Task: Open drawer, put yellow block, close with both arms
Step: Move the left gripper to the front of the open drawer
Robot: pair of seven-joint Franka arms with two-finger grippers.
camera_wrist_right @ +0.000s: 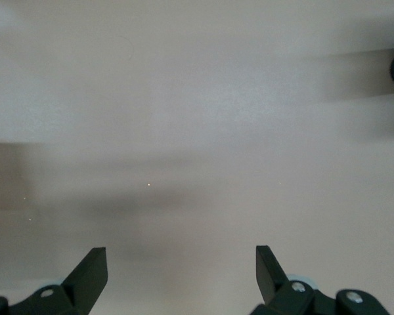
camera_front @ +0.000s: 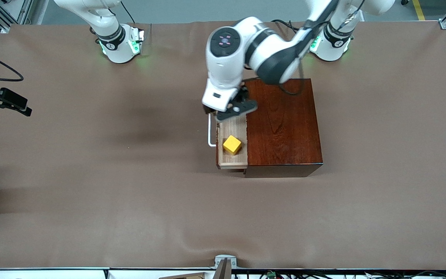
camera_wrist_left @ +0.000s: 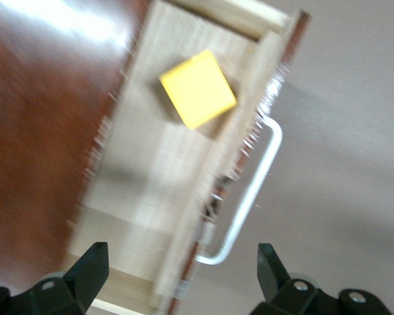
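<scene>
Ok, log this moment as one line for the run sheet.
drawer: open | yellow block: in drawer | left gripper: open, over drawer, empty | right gripper: open, empty, over bare table | close: not done

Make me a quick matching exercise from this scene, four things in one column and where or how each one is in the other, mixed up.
1. block
2. drawer
3. left gripper
4. right gripper

A. open, over bare table
B. pulled out of the box
C. open, over the drawer
D. lying in the drawer

Pairs: 1-D, 2-B, 3-C, 4-A
</scene>
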